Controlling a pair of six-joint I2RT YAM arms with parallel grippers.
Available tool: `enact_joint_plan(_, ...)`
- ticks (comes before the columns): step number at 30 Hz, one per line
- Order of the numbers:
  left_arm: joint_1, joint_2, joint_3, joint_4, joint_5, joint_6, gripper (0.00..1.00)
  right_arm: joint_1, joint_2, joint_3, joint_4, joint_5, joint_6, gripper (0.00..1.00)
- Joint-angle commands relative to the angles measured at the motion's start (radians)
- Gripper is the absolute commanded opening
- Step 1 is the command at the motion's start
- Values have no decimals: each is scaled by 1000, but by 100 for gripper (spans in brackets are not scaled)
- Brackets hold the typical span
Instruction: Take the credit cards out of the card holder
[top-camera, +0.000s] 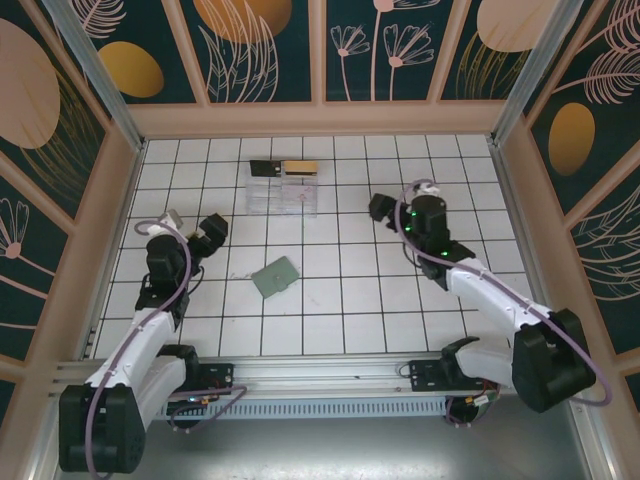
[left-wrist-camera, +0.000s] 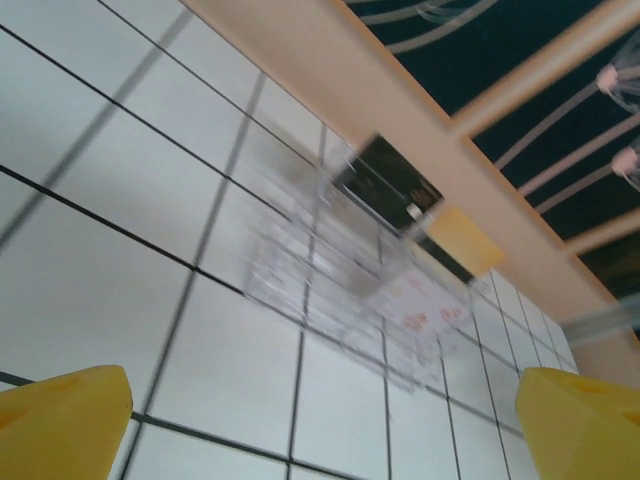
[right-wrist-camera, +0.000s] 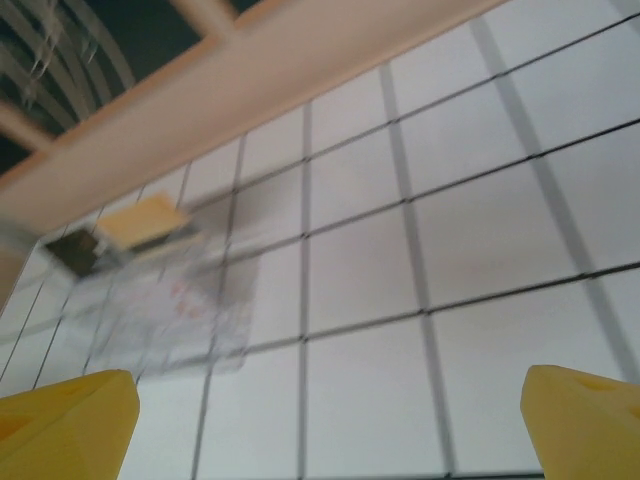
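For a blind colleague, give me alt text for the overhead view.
A grey-green card holder lies on the tiled table between two robot arms; the left end effector and right end effector are open. A clear plastic box sits farther back.

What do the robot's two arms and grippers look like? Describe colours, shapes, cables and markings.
The left arm and right arm have white links between bulky black joints, each trailed by a lilac cable. Green lights glow near the right wrist. Fingertips of the left gripper and right gripper are blunt and yellow.
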Motion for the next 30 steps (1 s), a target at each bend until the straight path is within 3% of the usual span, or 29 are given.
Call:
enact_joint_plan(1, -72, 31, -24, 81, 34, 0, 99, 111, 37, 9, -38, 22, -3, 99)
enact_joint_plan(5, -125, 133, -72, 152, 76, 2, 99, 238, 115, 17, -19, -29, -20, 99)
enact_joint_plan(10, -181, 298, -61, 255, 147, -1, 95, 346, 209, 69, -66, -3, -30, 99)
enact_joint_plan(14, -213, 391, -43, 267, 198, 2, 93, 375, 221, 56, -51, -30, -4, 99)
enact_joint_plan(21, -325, 411, -55, 221, 208, -20, 93, 388, 191, 17, -56, -13, 13, 99)
enact_joint_plan(30, -479, 388, -98, 292, 150, -183, 91, 386, 139, -26, -64, -50, 32, 99)
